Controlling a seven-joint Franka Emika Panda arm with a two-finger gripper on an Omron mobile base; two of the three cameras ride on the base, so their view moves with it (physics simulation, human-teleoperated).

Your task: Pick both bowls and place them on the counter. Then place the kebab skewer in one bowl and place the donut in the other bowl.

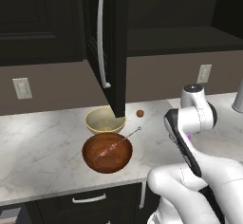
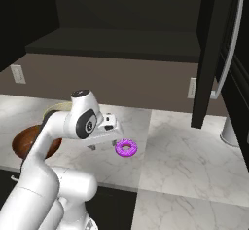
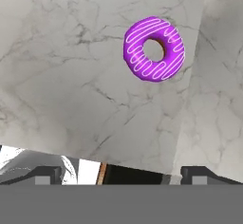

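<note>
Donut step in hand: both bowls set down, skewer already in the brown one, hand above the donut.
Left base view: kebab skewer (image 1: 115, 144) lies in the dark bowl (image 1: 107, 153) near the bench (image 1: 38, 147) front edge, cream bowl (image 1: 105, 120) just behind it.
Right base view: arm bent low, hand (image 2: 101, 145) spread and empty just beside the donut (image 2: 126, 148).
Hand view: donut (image 3: 154, 49) flat on the marble, ahead of the fingertips (image 3: 43, 175); next, centre over it, descend and pinch.

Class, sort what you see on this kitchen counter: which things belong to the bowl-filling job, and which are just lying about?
Job in hand:
- dark brown bowl with the kebab skewer in it
- cream bowl
- purple donut, lying on the counter
- open gripper

Lying about:
- small brown ball
- wall outlet
- open cabinet door
</note>
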